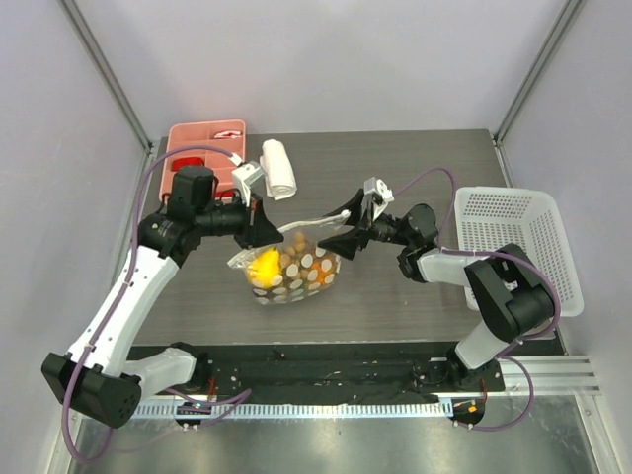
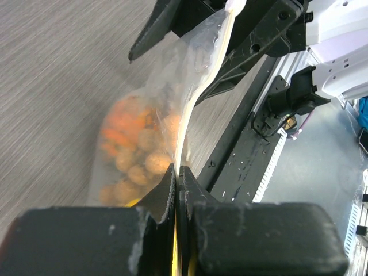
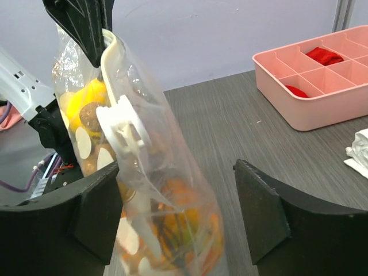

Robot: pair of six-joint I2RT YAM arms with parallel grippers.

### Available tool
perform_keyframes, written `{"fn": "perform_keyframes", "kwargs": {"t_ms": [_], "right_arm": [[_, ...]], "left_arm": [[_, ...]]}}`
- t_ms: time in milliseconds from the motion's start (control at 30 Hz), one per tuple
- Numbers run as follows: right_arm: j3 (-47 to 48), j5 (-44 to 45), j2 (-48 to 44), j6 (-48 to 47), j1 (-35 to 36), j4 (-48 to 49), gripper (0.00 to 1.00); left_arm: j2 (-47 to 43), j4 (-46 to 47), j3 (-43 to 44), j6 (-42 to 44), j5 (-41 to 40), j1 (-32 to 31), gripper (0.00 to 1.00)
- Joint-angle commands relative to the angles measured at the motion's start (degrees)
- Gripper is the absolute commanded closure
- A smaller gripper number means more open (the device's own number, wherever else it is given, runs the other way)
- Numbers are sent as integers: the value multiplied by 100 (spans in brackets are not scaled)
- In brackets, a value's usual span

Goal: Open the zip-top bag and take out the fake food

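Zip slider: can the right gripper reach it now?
Probably yes: the slider sits just ahead of the right gripper and its open jaws, nothing between; the left gripper pins the zip-top bag by its strip.

Clear bag (image 3: 144, 172) of food (image 3: 89, 100) hanging from left gripper (image 3: 92, 45), white slider (image 3: 118, 123) facing camera, right gripper (image 3: 175, 192) spread wide around it, pink tray (image 3: 299, 112) by worktop (image 3: 218, 132) edge

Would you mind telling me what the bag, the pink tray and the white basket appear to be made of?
The zip-top bag: thin clear plastic film, glossy, creased, see-through. The pink tray: likely moulded plastic, matte, smooth rounded dividers. The white basket: probably rigid plastic, perforated in a grid.
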Motion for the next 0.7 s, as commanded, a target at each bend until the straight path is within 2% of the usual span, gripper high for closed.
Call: {"fn": "perform_keyframes", "kwargs": {"t_ms": [0,33,67,100,133,167,200,233,267,367,433,500,567,667], "right_arm": [[29,51,-5,329,33,1088,28],[108,51,21,460,33,1070,47],[143,69,21,470,24,1009,60],[179,95,30,462,24,870,76],[231,156,47,522,33,807,98],[267,226,65,540,33,711,99],[310,253,91,541,50,545,99],[407,271,117,541,59,439,99],[460,271,126,532,94,316,99],[636,175,118,314,208,-141,99],[714,165,91,94,366,-563,99],[837,148,178,-136,507,-1027,99],[1066,52,319,-101,604,-1135,99],[1251,-10,592,110,718,-1057,99]], "left_arm": [[-202,249,95,-20,104,76,100],[-228,231,77,-20,42,94,100],[-246,240,51,-46,-54,129,100],[-272,196,60,-194,-690,172,100],[-264,109,103,-326,-1219,173,98],[-246,3,191,-432,-1850,173,86],[-255,-198,261,-520,-2309,173,53],[-289,-156,305,-486,-2583,173,44],[-333,-69,297,-477,-2534,173,38],[-474,922,86,-556,-1586,138,32],[-126,1458,121,-626,-1095,-63,32],[306,1427,489,-504,-1048,-318,34],[945,1094,962,-58,-1092,-730,37],[1423,443,1377,531,-1145,-995,41]]}}
